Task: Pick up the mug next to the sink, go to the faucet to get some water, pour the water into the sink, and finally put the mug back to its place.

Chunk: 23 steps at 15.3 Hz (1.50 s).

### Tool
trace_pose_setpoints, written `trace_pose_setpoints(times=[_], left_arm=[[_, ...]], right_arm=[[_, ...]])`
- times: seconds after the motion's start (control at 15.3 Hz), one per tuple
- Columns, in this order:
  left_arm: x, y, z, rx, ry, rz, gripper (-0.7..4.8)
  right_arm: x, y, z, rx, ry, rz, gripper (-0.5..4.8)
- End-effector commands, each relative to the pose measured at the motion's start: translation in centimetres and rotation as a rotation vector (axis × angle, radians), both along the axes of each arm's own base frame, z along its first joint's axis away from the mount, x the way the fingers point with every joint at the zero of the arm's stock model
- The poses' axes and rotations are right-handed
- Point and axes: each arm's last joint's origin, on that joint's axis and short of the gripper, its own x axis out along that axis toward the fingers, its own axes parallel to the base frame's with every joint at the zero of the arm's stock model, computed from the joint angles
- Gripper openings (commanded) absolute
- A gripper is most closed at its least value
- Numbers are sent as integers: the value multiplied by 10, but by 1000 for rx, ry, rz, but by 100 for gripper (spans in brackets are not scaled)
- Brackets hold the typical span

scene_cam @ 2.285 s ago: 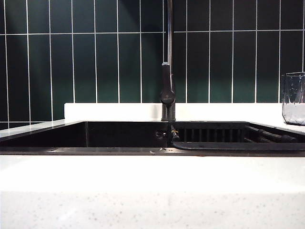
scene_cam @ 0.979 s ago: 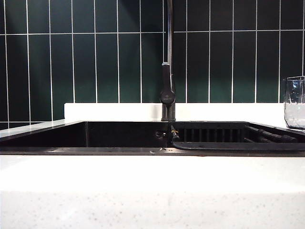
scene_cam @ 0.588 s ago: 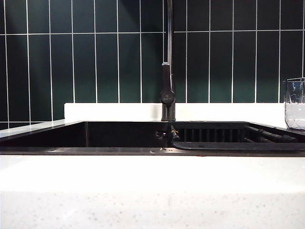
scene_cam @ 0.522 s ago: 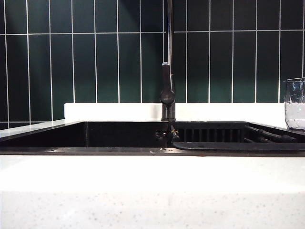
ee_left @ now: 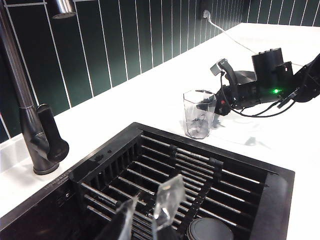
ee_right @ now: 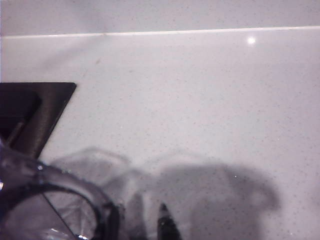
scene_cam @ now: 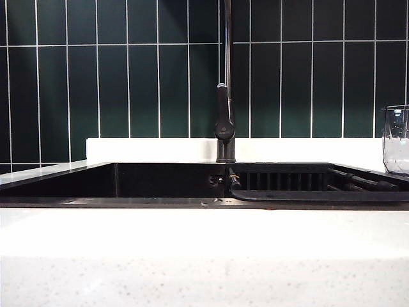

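The right gripper (ee_left: 216, 102) reaches in over the white counter (ee_left: 150, 95) just past the far corner of the sink (ee_left: 272, 175), its black fingers at the clear faceted mug (ee_left: 198, 114). The mug stands upright on the counter, just beside the sink's rim. From the left wrist view the fingers sit at the mug's wall, but whether they press it or stand a little off cannot be told. In the right wrist view only the dark tip of one finger (ee_right: 167, 225) shows low down, with the mug's rim (ee_right: 65, 200) just beside it and the sink's corner (ee_right: 45, 107) farther off on the mug's side.

The left gripper (ee_left: 147, 212) hangs over the sink, well apart from the mug. Its two translucent fingers stand a narrow gap apart with nothing between them. Directly below it lie the ribs of a black drying rack (ee_left: 170, 175) set inside the basin, and a round dark drain cover (ee_left: 210, 231) sits just beside the fingertips. The faucet (ee_left: 35, 125) rises from the counter behind the sink, off to the side of this gripper opposite the mug, its short lever handle (ee_left: 52, 135) tilted up.

In the exterior view neither gripper appears; the mug (scene_cam: 396, 139) shows at the right edge, upright on the counter, with the faucet (scene_cam: 225, 125) at the middle.
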Motion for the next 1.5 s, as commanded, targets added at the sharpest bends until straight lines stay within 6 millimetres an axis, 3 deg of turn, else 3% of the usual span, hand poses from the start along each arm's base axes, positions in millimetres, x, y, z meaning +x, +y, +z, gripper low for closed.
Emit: trace_pose_setpoints(times=[0.07, 0.59, 0.65, 1.24, 1.5], left_arm=[[-1, 0, 2, -7, -19, -8, 65], [-1, 0, 2, -7, -19, -9, 65], [-1, 0, 2, -7, -19, -9, 65], [-1, 0, 2, -7, -19, -8, 65], [-1, 0, 2, -5, -22, -8, 65]], right_arm=[[1, 0, 2, -11, -13, 2, 113], [0, -1, 1, -22, 4, -44, 196], [0, -1, 1, -23, 5, -49, 230], [-1, 0, 0, -9, 28, -35, 235], [-6, 1, 13, -19, -2, -33, 235]])
